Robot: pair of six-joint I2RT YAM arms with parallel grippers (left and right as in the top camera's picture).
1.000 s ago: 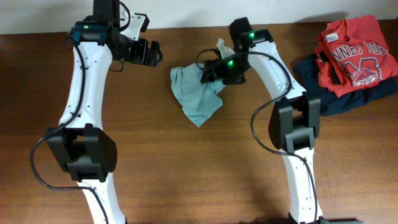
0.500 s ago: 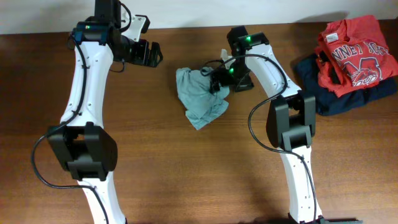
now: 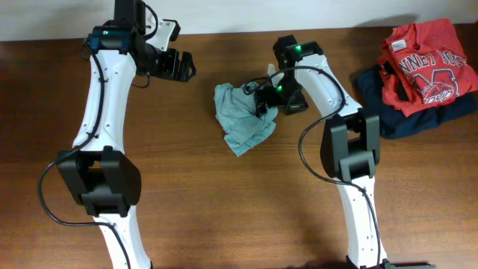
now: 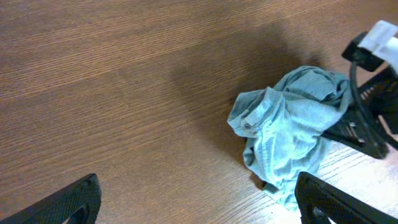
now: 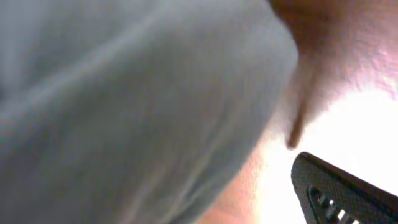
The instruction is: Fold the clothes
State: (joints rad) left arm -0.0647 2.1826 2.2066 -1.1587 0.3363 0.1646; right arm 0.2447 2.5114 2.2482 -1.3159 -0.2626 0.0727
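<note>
Presently, T-shirt [image 3: 240, 119]: crumpled heap on the table [image 3: 187, 187], centre, towards the far edge.
Left gripper [image 3: 178, 65]: jaws wide, holding nothing, hovering well left of the shirt.
Right gripper [image 3: 263, 101]: jaws wide, lowered against the shirt's right edge; blurred fabric fills its camera.

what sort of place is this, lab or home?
Likely a lab bench: a left arm and right arm fixed at a wooden table, a crumpled sage T-shirt between them, a red shirt on a navy garment set aside. Room beyond hardly shows.
</note>
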